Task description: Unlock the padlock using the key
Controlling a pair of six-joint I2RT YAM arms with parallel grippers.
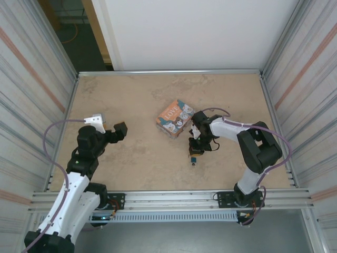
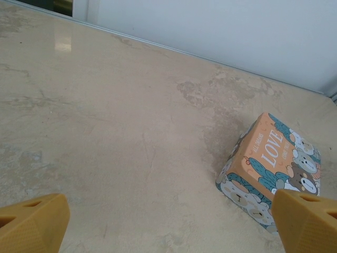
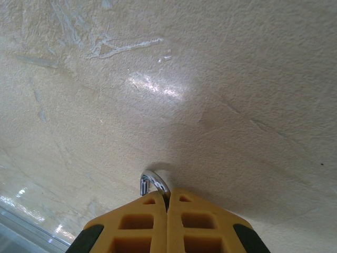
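Padlock (image 1: pixel 194 159) shackle (image 3: pixel 151 181) btwn right gripper (image 3: pixel 167 196) tips

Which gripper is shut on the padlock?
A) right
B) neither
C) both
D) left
A: the right gripper has its fingertips pressed together with the padlock showing as a curved silvery loop poking out between them, while the left gripper stands wide open over bare table, well apart from it.
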